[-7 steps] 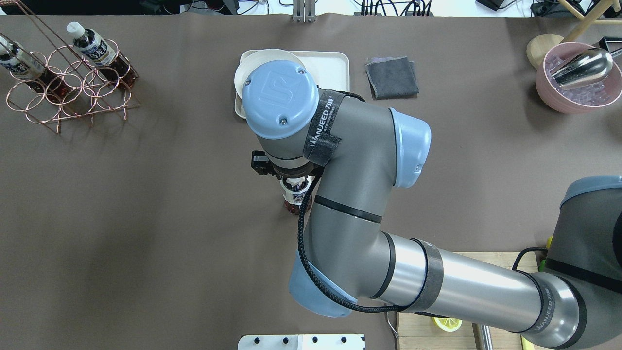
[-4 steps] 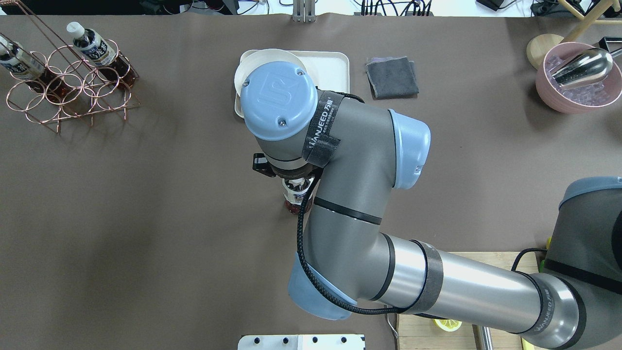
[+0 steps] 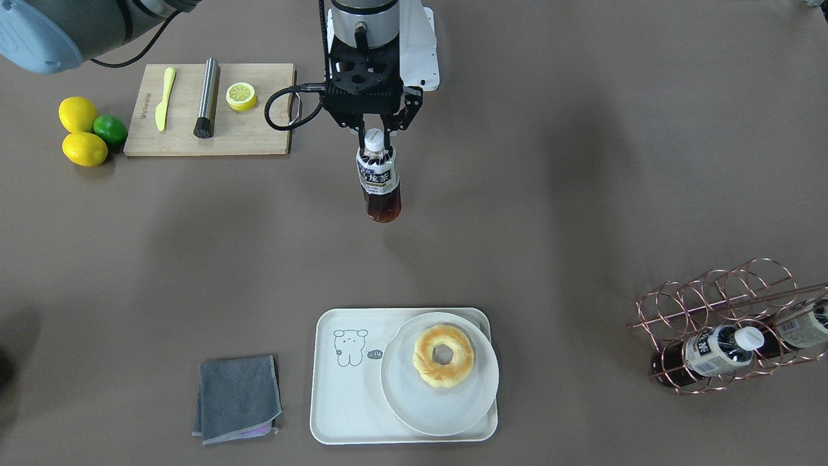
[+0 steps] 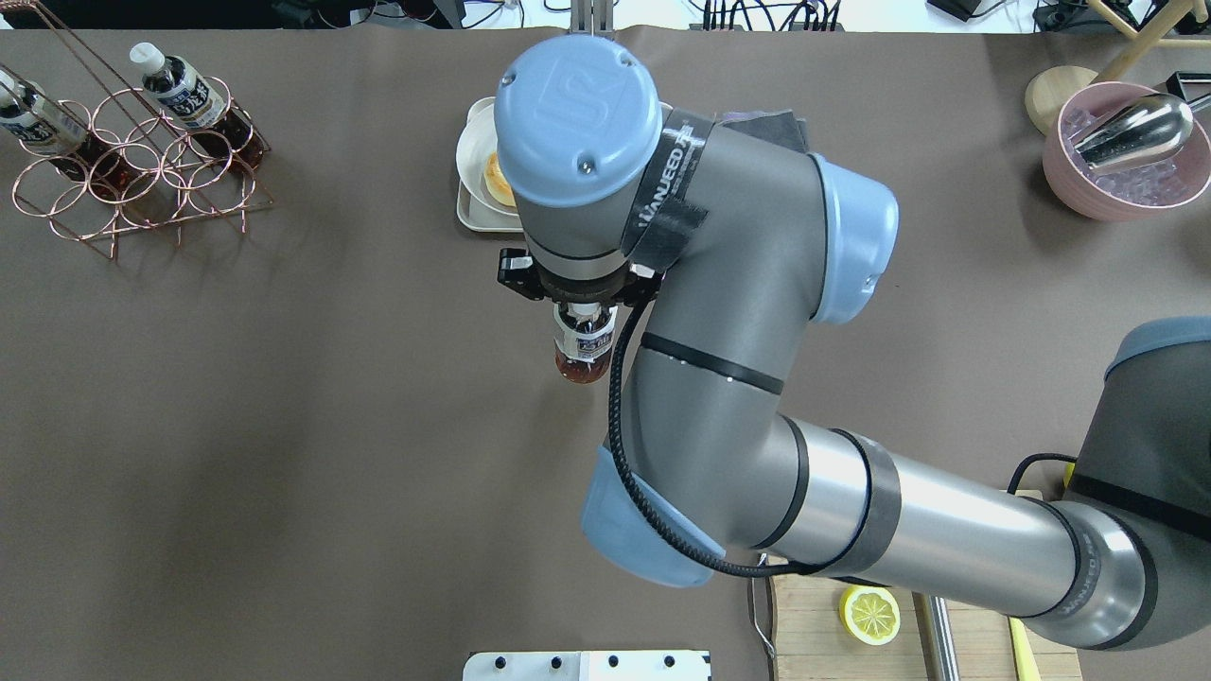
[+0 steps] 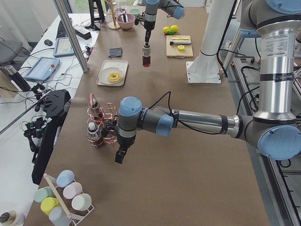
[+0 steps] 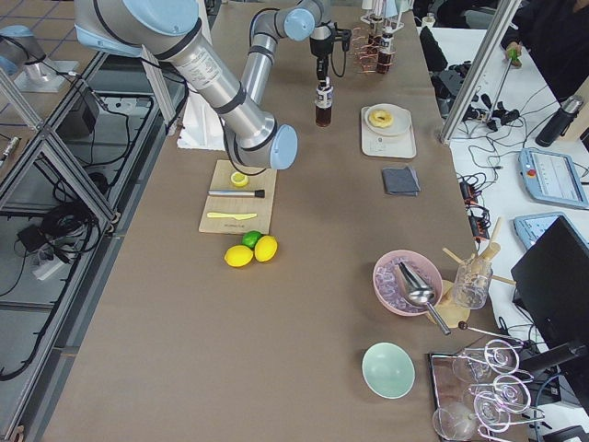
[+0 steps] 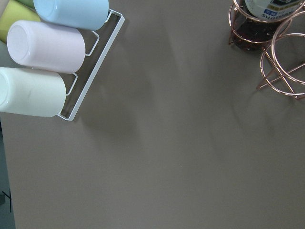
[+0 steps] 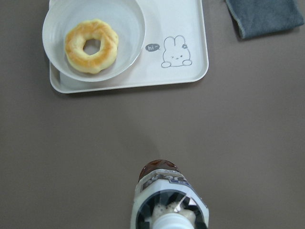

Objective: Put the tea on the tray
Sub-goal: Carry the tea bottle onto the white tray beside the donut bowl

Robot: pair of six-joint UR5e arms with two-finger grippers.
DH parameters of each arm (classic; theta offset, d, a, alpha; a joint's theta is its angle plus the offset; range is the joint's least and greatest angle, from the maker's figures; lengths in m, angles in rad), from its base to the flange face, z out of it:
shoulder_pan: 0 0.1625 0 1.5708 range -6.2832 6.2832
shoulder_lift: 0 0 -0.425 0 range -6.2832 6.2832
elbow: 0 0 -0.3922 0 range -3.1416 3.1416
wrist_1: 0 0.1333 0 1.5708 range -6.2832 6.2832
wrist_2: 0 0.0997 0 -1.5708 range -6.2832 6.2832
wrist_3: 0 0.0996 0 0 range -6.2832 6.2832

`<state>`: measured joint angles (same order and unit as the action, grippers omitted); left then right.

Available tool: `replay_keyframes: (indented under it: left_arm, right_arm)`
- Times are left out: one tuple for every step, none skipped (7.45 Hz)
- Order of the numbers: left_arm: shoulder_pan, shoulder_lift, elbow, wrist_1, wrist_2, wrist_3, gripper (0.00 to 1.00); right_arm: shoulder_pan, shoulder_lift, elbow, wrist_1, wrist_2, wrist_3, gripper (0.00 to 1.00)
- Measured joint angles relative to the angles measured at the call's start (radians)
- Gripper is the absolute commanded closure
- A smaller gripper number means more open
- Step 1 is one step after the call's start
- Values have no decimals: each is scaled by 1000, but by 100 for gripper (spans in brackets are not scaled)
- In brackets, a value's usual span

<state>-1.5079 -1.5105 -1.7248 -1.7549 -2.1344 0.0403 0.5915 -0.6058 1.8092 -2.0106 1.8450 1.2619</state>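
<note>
The tea (image 3: 378, 181) is a small bottle of dark liquid with a white cap, and it hangs upright over mid-table. My right gripper (image 3: 374, 133) is shut on its cap from above. The overhead view shows the tea (image 4: 584, 345) just below my right wrist, and the right wrist view looks down past the bottle (image 8: 167, 195). Further on lies the cream tray (image 3: 343, 388) with its line-drawn animal, bare on that half (image 8: 190, 28). A white plate (image 3: 440, 401) with a ring-shaped pastry fills the tray's other half. My left gripper (image 5: 121, 155) hovers by the copper rack; I cannot tell if it is open.
A copper wire rack (image 3: 711, 323) holds other bottles. A grey cloth (image 3: 238, 398) lies beside the tray. A wooden cutting board (image 3: 207, 110) carries a knife, a metal rod and a lemon half, with lemons and a lime (image 3: 84, 129) next to it. A pink ice bowl (image 4: 1126, 151) stands far right.
My right arm has risen and moved toward the tray, carrying the tea with it. The wrist now covers most of the tray in the overhead view.
</note>
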Motion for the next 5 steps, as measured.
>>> replay_keyframes:
  left_arm:
    - [0, 0, -1, 0, 0, -1, 2]
    - [0, 0, -1, -1, -1, -2, 2]
    - [0, 0, 0, -1, -1, -1, 2]
    - [0, 0, 1, 0, -2, -1, 2]
    - [1, -2, -2, 1, -3, 0, 2]
  right_arm:
    - [62, -2, -10, -10, 46, -41, 100]
    - [118, -4, -46, -12, 83, -98, 100]
    - [165, 1, -112, 5, 110, -156, 100]
    - [200, 8, -190, 56, 133, -190, 100]
    - [228, 30, -276, 110, 156, -206, 100]
